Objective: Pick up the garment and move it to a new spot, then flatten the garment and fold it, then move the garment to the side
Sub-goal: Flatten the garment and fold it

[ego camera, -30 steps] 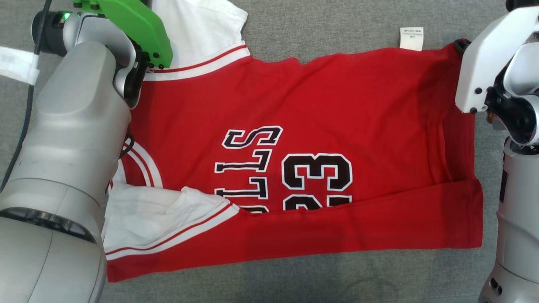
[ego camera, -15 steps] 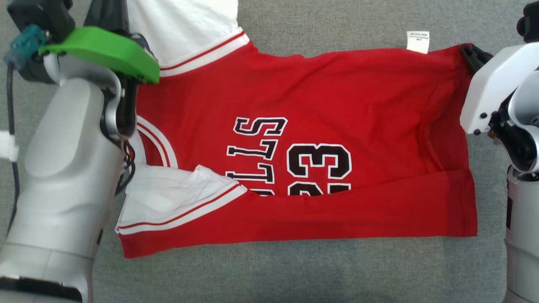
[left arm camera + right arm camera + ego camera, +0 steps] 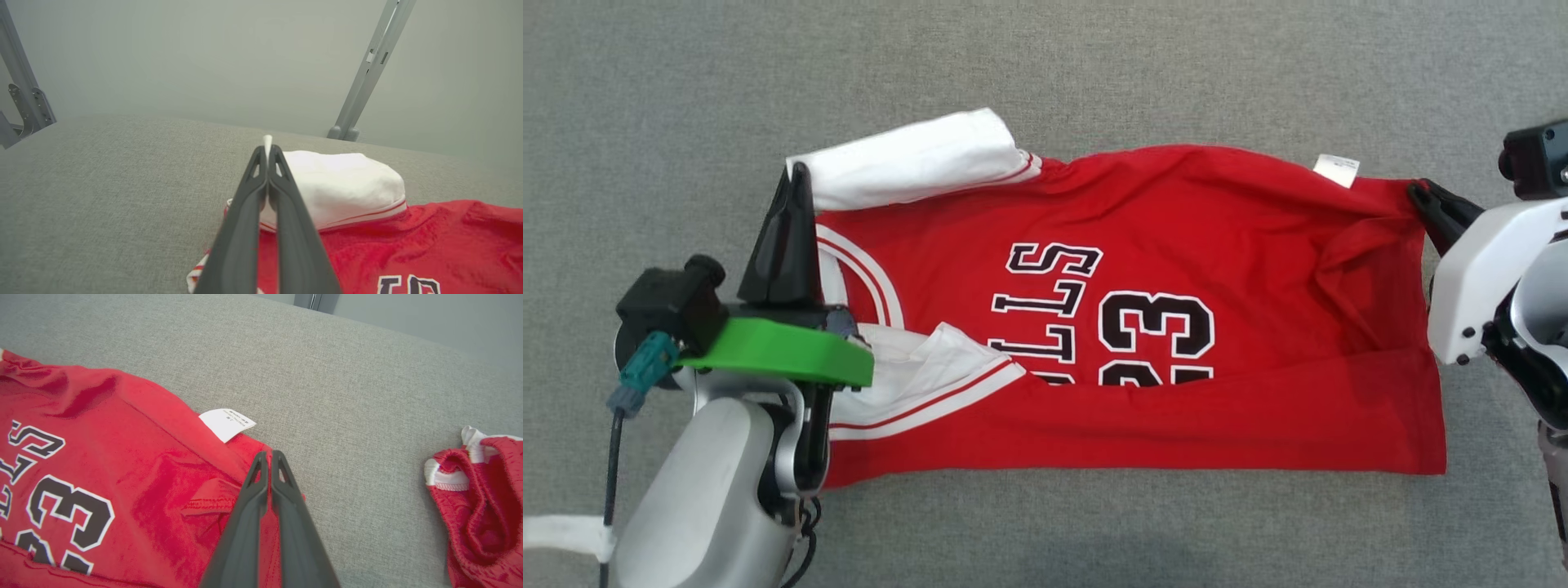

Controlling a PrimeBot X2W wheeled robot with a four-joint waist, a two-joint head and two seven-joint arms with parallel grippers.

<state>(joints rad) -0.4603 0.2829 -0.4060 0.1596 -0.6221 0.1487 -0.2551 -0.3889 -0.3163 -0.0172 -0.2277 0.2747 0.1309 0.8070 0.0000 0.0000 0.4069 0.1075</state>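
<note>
Red-and-white cloth jersey (image 3: pixel 1176 245) lay on grey woven surface (image 3: pixel 1045 65), both ends pinched.
Left gripper (image 3: pixel 798 169) clamped the sleeve (image 3: pixel 915 159), right gripper (image 3: pixel 1418 193) the corner beside the white label (image 3: pixel 1336 169); lifting level seemed wisest.

Closed right pincer (image 3: pixel 268 454) grips the red jersey (image 3: pixel 122 437) at its corner.
</note>
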